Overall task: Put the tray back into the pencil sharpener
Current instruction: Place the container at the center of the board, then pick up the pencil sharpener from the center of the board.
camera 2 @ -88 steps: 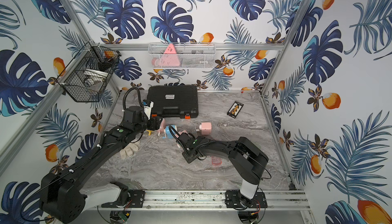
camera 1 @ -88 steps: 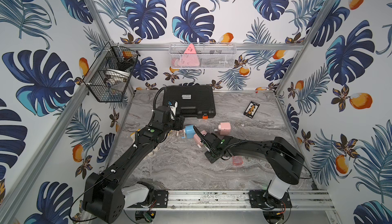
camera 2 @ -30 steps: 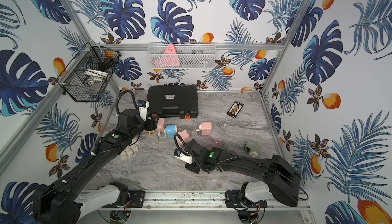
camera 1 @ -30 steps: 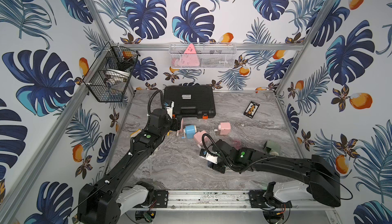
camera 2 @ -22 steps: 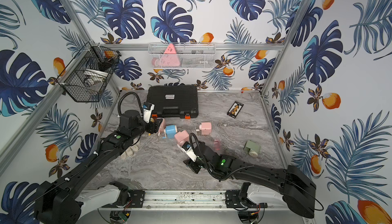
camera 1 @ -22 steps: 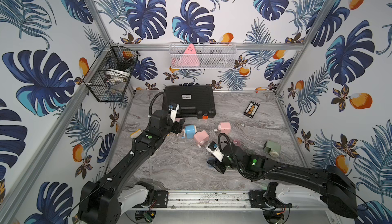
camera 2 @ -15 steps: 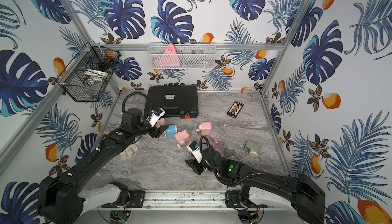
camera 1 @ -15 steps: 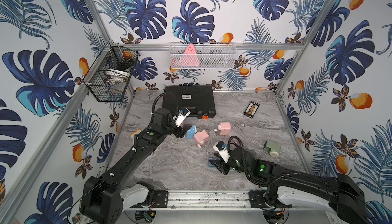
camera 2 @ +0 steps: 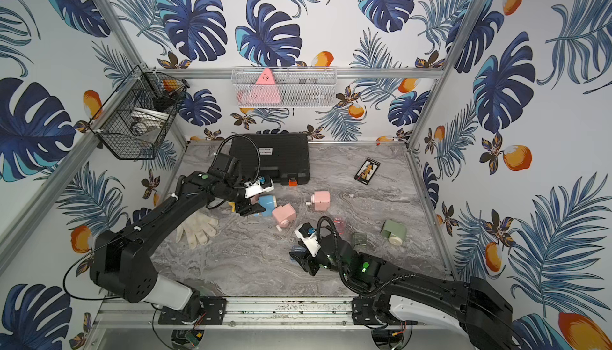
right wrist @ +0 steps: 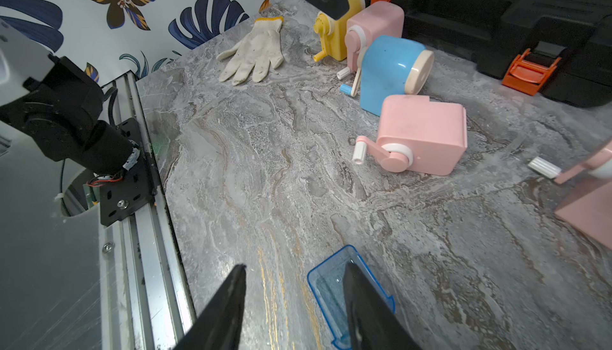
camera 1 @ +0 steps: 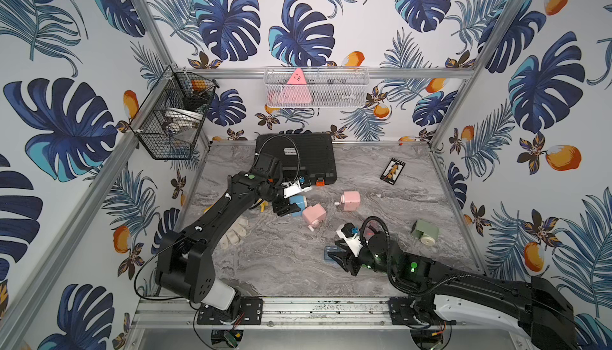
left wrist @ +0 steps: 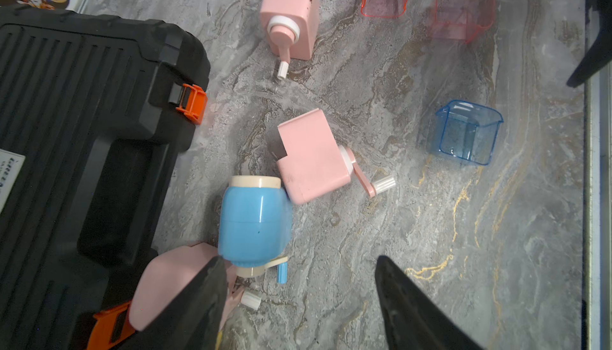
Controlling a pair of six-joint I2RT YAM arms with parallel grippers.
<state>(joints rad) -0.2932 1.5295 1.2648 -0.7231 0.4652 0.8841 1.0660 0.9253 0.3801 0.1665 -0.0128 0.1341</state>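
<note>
walls (camera 1: 66,126): white wallpaper with blue leaves and orange fruit, metal frame posts
wire basket (camera 1: 172,123): black, hung on the left wall
worktop (camera 1: 281,275): grey marble, metal rail along the front edge
glove (camera 1: 233,235): white, near the left edge
left claw (left wrist: 299,259): jaws spread, nothing in them, above the blue pencil sharpener (left wrist: 255,219)
black case (camera 1: 311,153): at the back edge, left of centre
mesh basket (camera 1: 316,88): white, on the back wall
pink sharpener (camera 1: 314,216): just beside the blue one
blue tray (camera 1: 331,253): on the worktop toward the front edge, about mid-width, well apart from its sharpener
right claw (right wrist: 294,267): jaws apart, no grip; one finger over the tray, contact unclear
green sharpener (camera 1: 425,230): near the right edge
</note>
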